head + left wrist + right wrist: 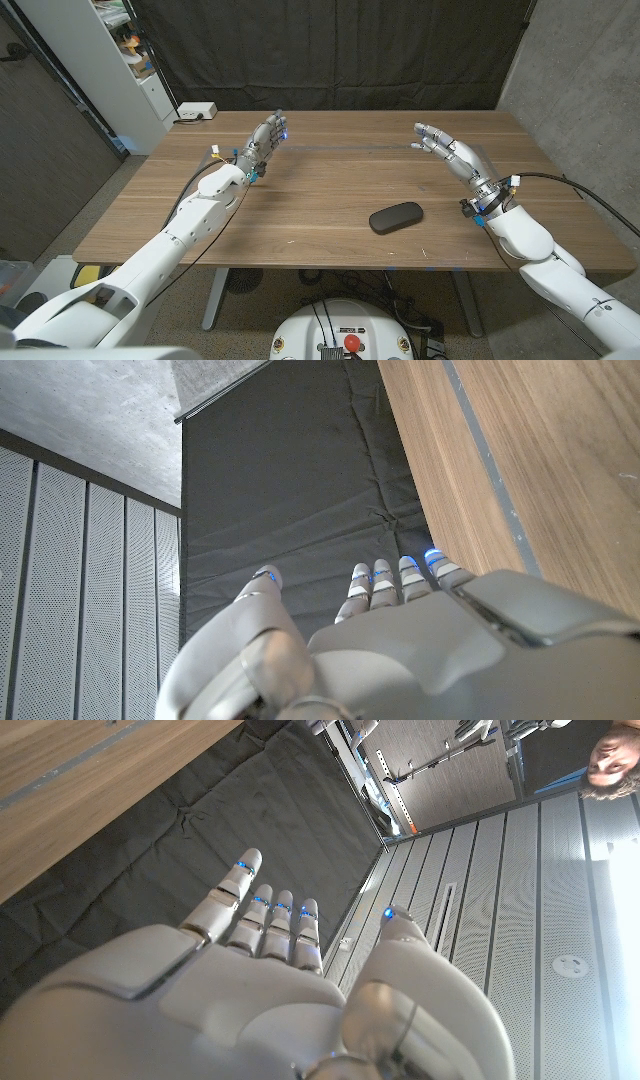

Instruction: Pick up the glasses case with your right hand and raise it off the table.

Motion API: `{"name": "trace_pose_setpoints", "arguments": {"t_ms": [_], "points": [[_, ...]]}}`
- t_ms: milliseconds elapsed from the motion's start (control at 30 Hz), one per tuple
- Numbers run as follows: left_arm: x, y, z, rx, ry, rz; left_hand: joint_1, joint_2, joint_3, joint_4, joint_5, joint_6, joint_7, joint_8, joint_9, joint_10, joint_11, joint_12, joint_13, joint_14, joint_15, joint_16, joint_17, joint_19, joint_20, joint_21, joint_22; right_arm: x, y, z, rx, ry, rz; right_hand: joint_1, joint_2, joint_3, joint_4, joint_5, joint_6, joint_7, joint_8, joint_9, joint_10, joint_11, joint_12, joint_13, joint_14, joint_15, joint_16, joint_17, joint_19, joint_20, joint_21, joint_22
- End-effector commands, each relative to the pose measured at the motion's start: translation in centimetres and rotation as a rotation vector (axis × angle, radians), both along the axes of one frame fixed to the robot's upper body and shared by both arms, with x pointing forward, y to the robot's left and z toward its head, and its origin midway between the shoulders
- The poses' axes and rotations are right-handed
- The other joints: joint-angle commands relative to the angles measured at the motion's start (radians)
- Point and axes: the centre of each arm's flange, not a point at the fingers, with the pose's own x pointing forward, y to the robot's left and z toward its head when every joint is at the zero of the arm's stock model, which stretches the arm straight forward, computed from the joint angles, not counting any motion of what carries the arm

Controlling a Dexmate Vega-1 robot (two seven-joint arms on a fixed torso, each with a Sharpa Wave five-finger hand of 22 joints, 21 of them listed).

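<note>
A dark oval glasses case [396,217] lies on the wooden table [330,175], right of the middle and towards the near edge. My right hand [448,150] is raised beyond and to the right of the case, apart from it, fingers spread and holding nothing; its palm and straight fingers [262,920] fill the right wrist view. My left hand [264,142] is up over the table's left part, far from the case, fingers apart and empty, also seen as my left hand [400,640] in the left wrist view.
A white power strip [196,111] sits at the table's far left corner. A white shelf unit [120,60] stands beyond the left side, a black curtain [330,50] hangs behind, and a concrete wall [580,90] rises on the right. A person [610,755] shows at a picture edge.
</note>
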Motion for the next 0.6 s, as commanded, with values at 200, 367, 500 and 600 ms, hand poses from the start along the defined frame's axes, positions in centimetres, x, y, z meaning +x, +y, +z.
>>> {"name": "trace_pose_setpoints", "arguments": {"t_ms": [200,367,500,600], "points": [[-0.07,-0.42,0.17,0.010,0.004,-0.002,0.006,0.007,-0.002,-0.006,-0.006,0.007,0.005,-0.003,0.004,0.005,-0.002,0.003,0.001,0.007,0.004,0.002,0.004,-0.002,0.008,0.007,0.003,-0.35,-0.62,-0.26,-0.081,-0.052,-0.011,0.009,-0.007,-0.001,-0.004,0.006,0.003,-0.011,-0.002,0.002,0.008,-0.007,-0.001,0.000,0.014,-0.005,0.000,-0.001,0.012,-0.006,0.001,0.002],[-0.30,-0.52,0.27,0.010,0.000,-0.002,0.006,0.007,-0.002,-0.007,-0.006,0.008,0.004,-0.003,0.004,0.007,-0.003,0.003,0.001,0.007,0.004,0.001,0.004,-0.001,0.009,0.007,0.003,-0.32,-1.02,-0.28,-0.095,-0.062,-0.011,0.009,-0.010,-0.002,-0.006,0.006,0.007,-0.017,-0.001,0.002,0.012,-0.010,0.000,0.000,0.016,-0.009,0.000,-0.001,0.015,-0.007,0.002,0.002],[-0.45,-0.64,0.21,0.010,0.000,-0.004,0.006,0.008,-0.002,-0.007,-0.006,0.009,0.004,-0.003,0.004,0.007,-0.003,0.003,0.001,0.007,0.003,0.002,0.004,-0.002,0.009,0.007,0.003,-0.30,-1.16,-0.52,-0.113,-0.074,-0.024,0.009,-0.013,-0.002,-0.008,0.007,0.009,-0.019,0.000,0.002,0.013,-0.011,0.000,0.000,0.017,-0.011,0.000,-0.002,0.016,-0.008,0.002,0.002],[-0.54,-0.68,0.15,0.013,0.002,-0.002,0.006,0.008,-0.002,-0.008,-0.006,0.009,0.005,-0.003,0.004,0.007,-0.003,0.003,0.001,0.007,0.003,0.001,0.004,-0.001,0.009,0.007,0.003,-0.33,-1.20,-0.62,-0.129,-0.090,-0.033,0.010,-0.015,-0.003,-0.009,0.008,0.011,-0.020,0.001,0.002,0.015,-0.012,0.001,0.000,0.019,-0.011,0.001,-0.002,0.017,-0.009,0.002,0.002]]}}
